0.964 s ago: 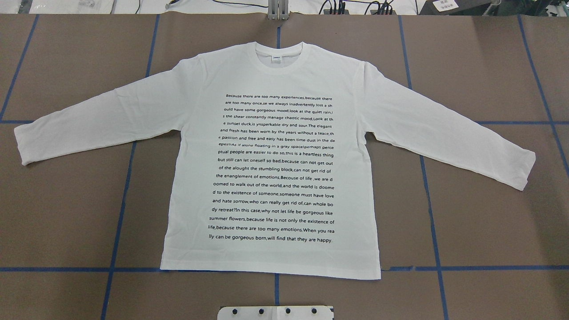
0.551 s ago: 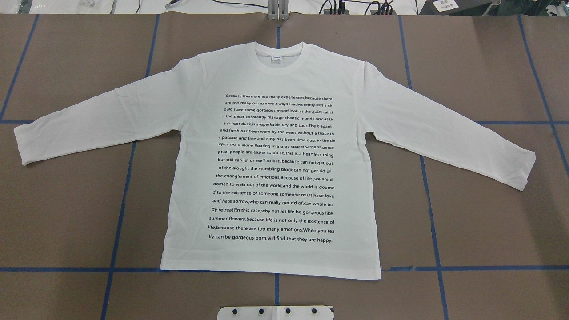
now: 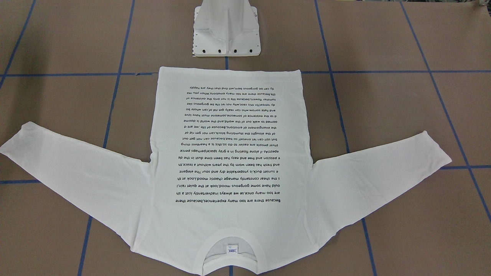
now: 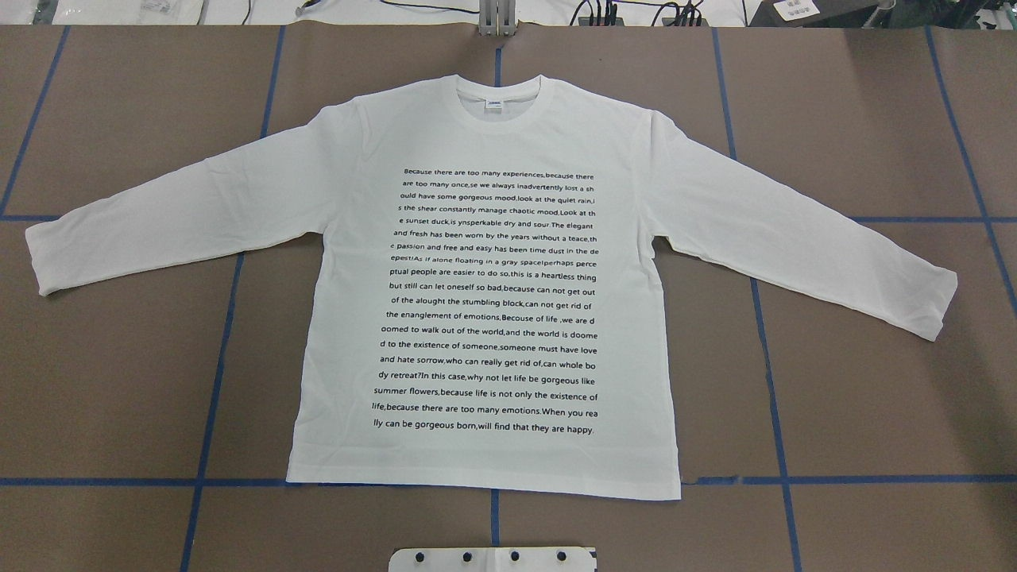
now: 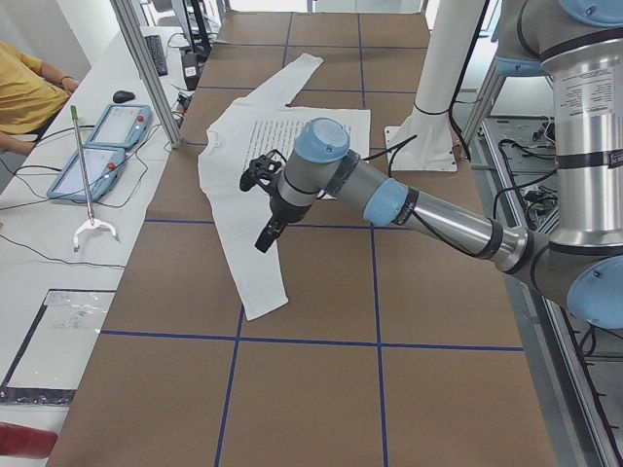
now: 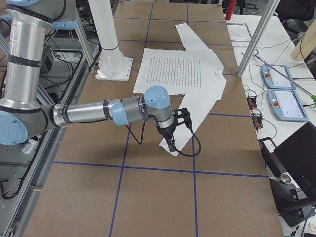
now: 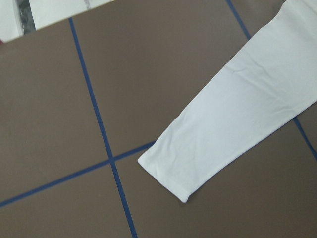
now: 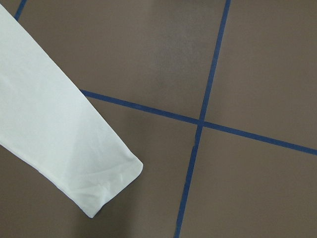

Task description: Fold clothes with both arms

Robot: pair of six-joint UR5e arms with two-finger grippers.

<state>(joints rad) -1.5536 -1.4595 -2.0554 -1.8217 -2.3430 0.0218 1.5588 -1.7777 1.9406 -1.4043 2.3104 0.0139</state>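
The white long-sleeved shirt (image 4: 342,318) lies flat on the brown table, text block (image 4: 493,302) up and collar (image 4: 499,107) at the far side; it also shows in the front view (image 3: 168,172). Both sleeves are spread out. My left gripper (image 5: 265,232) hovers above the left sleeve (image 5: 255,263), near its cuff (image 7: 168,171). My right gripper (image 6: 170,140) hovers above the right sleeve's cuff (image 8: 106,186). Both grippers show only in the side views, so I cannot tell whether they are open or shut. No fingers show in the wrist views.
The white pedestal base (image 3: 226,34) stands at the robot's edge just behind the shirt's hem. Blue tape lines (image 4: 214,357) grid the table. Teach pendants (image 5: 107,146), cables and a seated person (image 5: 24,92) are beyond the far edge. Metal posts (image 6: 259,34) stand there.
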